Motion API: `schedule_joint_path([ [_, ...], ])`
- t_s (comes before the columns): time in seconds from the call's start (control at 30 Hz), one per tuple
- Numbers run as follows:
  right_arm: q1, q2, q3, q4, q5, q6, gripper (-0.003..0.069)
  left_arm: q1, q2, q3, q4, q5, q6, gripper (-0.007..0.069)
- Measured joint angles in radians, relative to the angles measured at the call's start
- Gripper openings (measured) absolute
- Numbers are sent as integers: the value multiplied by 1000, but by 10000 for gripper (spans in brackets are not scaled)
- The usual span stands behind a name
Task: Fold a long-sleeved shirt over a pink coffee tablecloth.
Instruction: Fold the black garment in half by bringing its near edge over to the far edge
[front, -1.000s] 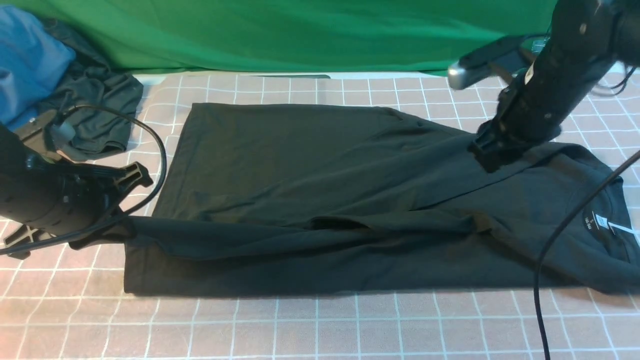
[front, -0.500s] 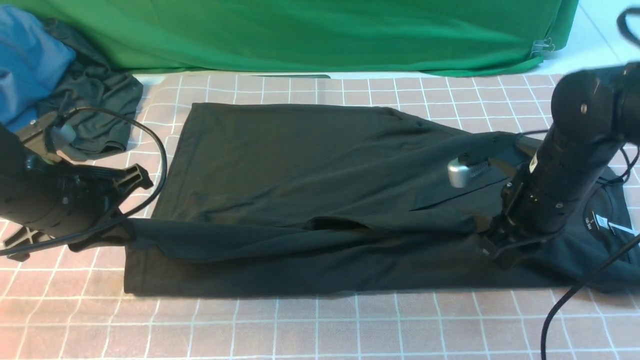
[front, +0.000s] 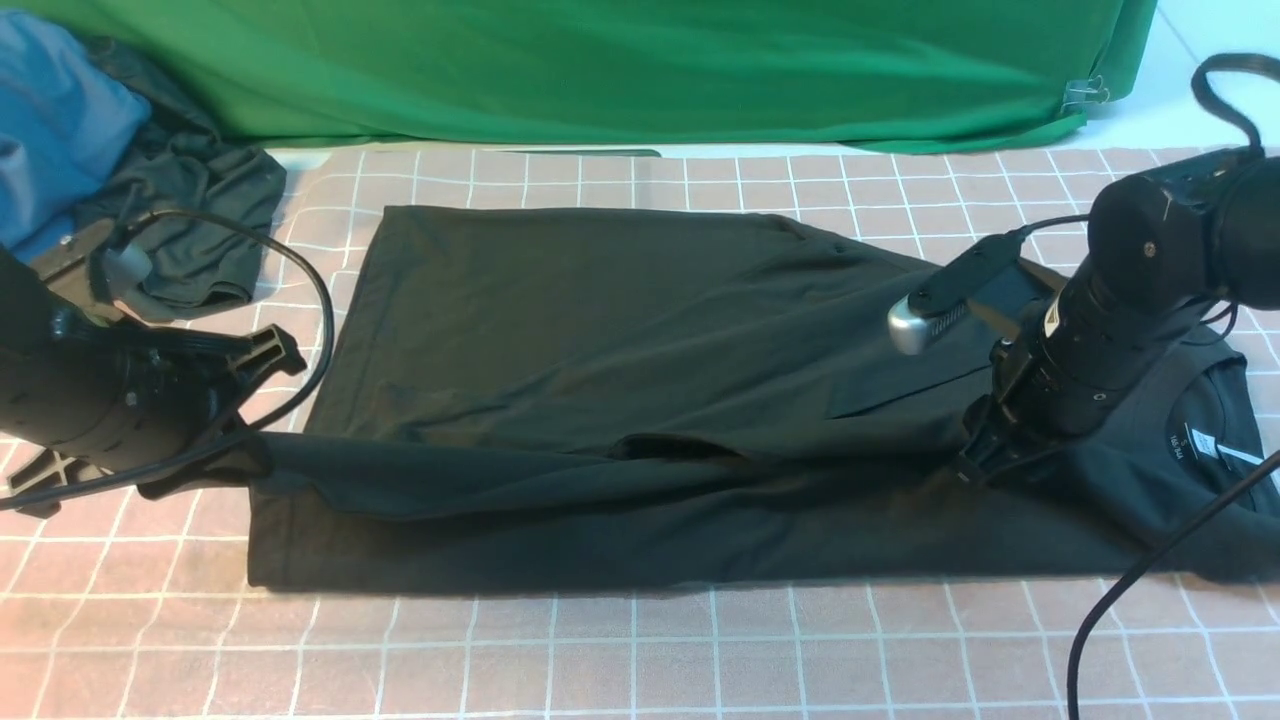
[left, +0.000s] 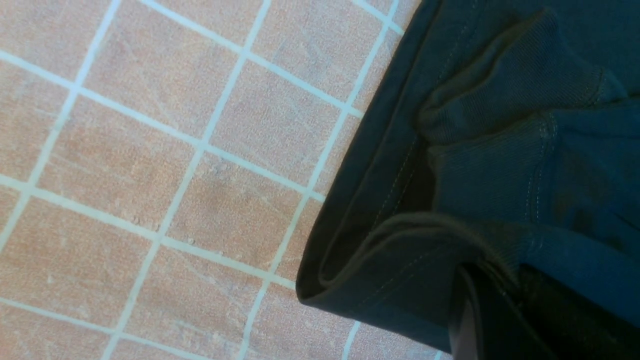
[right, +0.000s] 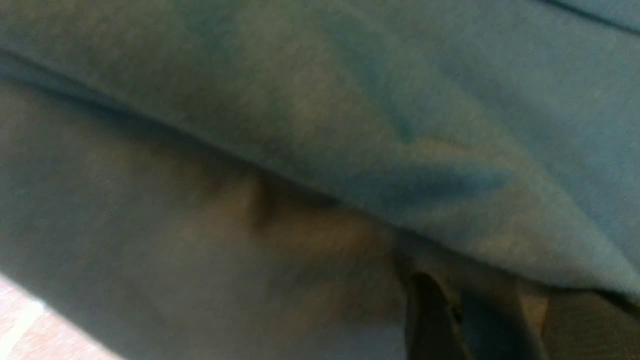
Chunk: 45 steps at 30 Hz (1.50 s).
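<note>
Shirt: flat on the tablecloth, lying sideways. Hem to the left, collar to the right, white neck label showing. Near long edge is doubled over into a lengthwise fold along the body.

Left gripper: raised, at the shirt's near-left corner, closed on fabric. The cloth is drawn out in a short tail into it. Left wrist view: ribbed cuff lies on the stitched hem. A fold of hem runs over one dark finger, with pink grid beside it.

Right gripper: tip down on the shirt at the shoulder end, just left of the collar. Fabric rises in a ridge towards it. Right wrist view is blurred; the two fingers are still open and closing, not yet pinching a fold.

Right arm's cable crosses the collar end.

Surroundings: green cloth along the far edge. Blue garment and a dark garment are heaped at far left, apart from the shirt.
</note>
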<state>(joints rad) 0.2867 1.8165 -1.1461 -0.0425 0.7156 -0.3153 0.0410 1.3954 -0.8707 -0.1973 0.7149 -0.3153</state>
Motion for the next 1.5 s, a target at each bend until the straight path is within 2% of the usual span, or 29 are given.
schedule_joint_path([
  [0.27, 0, 10, 0, -98, -102, 39, 360, 0, 0, 0, 0, -2, 11, 29],
  [0.5, 0, 10, 0, -122, -214, 61, 360, 0, 0, 0, 0, -2, 14, 29],
  [0.7, 0, 13, 0, -125, -222, 78, 360, 0, 0, 0, 0, -2, 14, 29],
  [0.87, 3, 10, 0, -113, -205, 144, 360, 0, 0, 0, 3, -2, 14, 29],
  [1.0, 36, -33, 0, -66, -193, 167, 360, 0, 0, 0, 10, -2, 15, 29],
  [1.17, 131, -95, -1, -26, -185, 177, 351, 0, 0, 0, 11, -2, 15, 29],
  [1.23, 150, -88, -1, -16, -184, 178, 323, 0, 0, 0, 11, -2, 15, 29],
  [1.33, 168, -35, -1, -5, -190, 180, 181, 0, 0, 0, 11, -2, 15, 29],
  [1.37, 168, -31, -1, -5, -192, 180, 171, 0, 0, 0, 11, -2, 15, 29],
  [1.4, 168, 0, -1, -4, -201, 180, 96, 0, 0, 0, 11, -2, 15, 29],
  [1.43, 168, 18, -1, -4, -213, 180, 62, 0, 0, 0, 11, -2, 15, 29],
  [1.5, 167, 48, 0, -4, -247, 180, 40, 0, 0, 0, 9, -2, 15, 29],
])
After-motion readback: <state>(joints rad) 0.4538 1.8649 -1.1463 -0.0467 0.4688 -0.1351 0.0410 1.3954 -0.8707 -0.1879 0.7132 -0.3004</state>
